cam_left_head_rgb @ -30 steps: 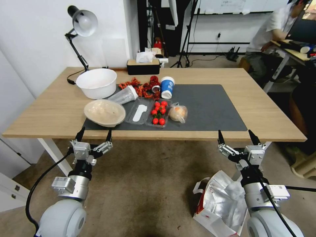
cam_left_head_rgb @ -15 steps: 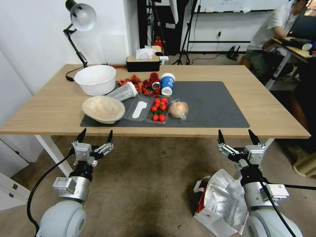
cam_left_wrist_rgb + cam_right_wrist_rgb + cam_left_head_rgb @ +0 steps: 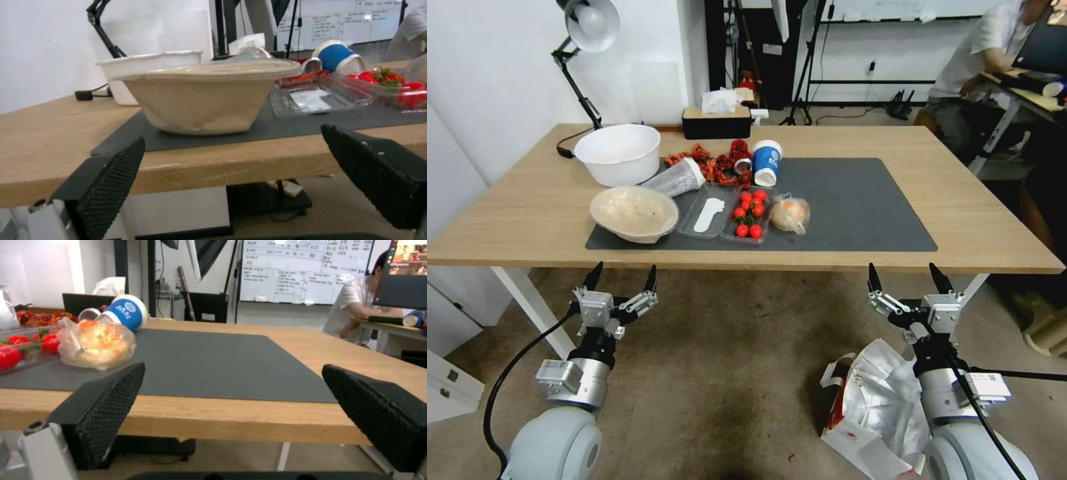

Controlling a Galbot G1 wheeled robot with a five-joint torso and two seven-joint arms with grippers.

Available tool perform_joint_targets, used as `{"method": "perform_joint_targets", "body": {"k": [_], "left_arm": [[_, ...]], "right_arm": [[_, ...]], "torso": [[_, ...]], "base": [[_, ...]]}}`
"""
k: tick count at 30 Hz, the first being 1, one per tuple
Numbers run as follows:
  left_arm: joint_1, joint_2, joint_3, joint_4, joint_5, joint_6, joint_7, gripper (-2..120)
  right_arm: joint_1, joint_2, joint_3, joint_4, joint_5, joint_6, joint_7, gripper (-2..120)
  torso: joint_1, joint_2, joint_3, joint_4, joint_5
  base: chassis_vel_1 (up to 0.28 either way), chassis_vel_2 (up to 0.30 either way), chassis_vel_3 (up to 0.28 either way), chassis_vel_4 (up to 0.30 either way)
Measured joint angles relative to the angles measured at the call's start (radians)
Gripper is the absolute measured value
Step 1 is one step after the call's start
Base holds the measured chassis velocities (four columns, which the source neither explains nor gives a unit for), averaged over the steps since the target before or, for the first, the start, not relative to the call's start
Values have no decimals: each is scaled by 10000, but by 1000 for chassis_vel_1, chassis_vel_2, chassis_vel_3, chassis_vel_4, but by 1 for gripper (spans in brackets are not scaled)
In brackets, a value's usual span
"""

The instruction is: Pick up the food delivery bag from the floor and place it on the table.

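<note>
Boxy white foil-lined delivery bag (image 3: 875, 400) on stained brown floor (image 3: 727, 373) by right gripper (image 3: 906, 281); left gripper (image 3: 621, 280) at light-wood counter (image 3: 527, 213) edge. Both jaws wide apart, empty.

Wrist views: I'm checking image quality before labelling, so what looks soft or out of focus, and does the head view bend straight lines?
Left wrist view: the beige bowl is fairly clear, the near jaws loom large and soft. Right wrist view: the bun pouch glows overexposed. Head view: the table edge bows slightly, a wide-lens effect.
</note>
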Motion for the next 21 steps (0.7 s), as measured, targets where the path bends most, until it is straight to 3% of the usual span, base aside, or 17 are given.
{"method": "perform_joint_targets", "body": {"k": [21], "left_arm": [[63, 4, 7, 0, 21, -12, 30, 99]], "right_arm": [[-32, 59, 5, 98, 36, -6, -3, 100]], "torso": [[-383, -929, -541, -1, -1]], "base": [[0, 0, 0, 0]]}}
